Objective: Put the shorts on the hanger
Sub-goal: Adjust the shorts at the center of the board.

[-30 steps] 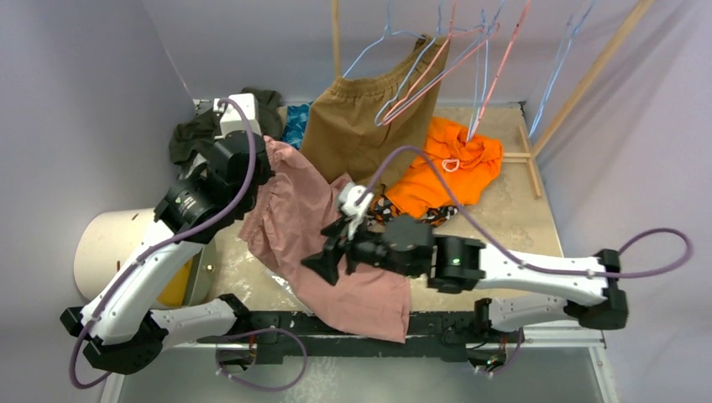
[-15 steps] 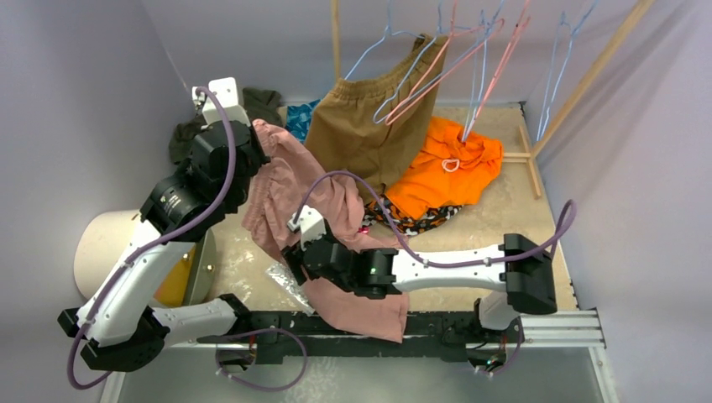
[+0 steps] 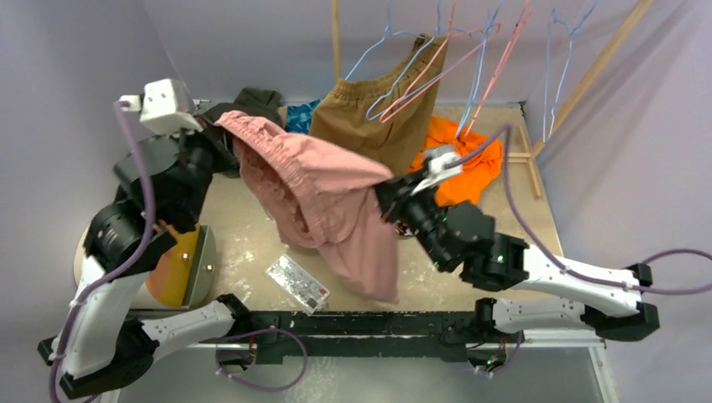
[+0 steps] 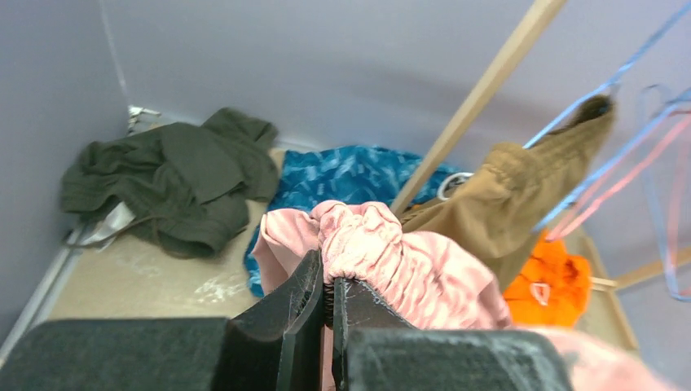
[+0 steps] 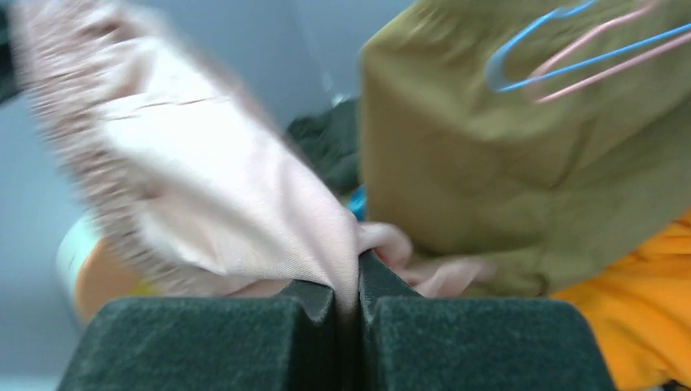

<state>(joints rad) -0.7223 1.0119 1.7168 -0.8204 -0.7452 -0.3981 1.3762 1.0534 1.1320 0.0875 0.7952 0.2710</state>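
Observation:
The dusty-pink shorts (image 3: pixel 315 189) hang in the air, stretched between both grippers. My left gripper (image 3: pixel 225 126) is shut on the gathered waistband at the upper left; in the left wrist view the jaws (image 4: pixel 327 281) pinch that band (image 4: pixel 407 269). My right gripper (image 3: pixel 388 195) is shut on the fabric's right edge, and the right wrist view shows cloth (image 5: pixel 228 204) squeezed between the pads (image 5: pixel 349 285). The legs dangle over the table. A light-blue wire hanger (image 3: pixel 550 75) hangs bare at the back right, away from the shorts.
Tan-brown shorts (image 3: pixel 369 126) hang on a blue hanger among pink hangers (image 3: pixel 437 71) just behind my right gripper. An orange garment (image 3: pixel 474 164), a dark green one (image 3: pixel 252 102) and blue cloth (image 3: pixel 298 116) lie at the back. A patterned packet (image 3: pixel 295 281) lies near the front.
My right gripper has shut on the shorts and swung up and right. The left arm has risen up and left, and the shorts have come off the table and spread between them.

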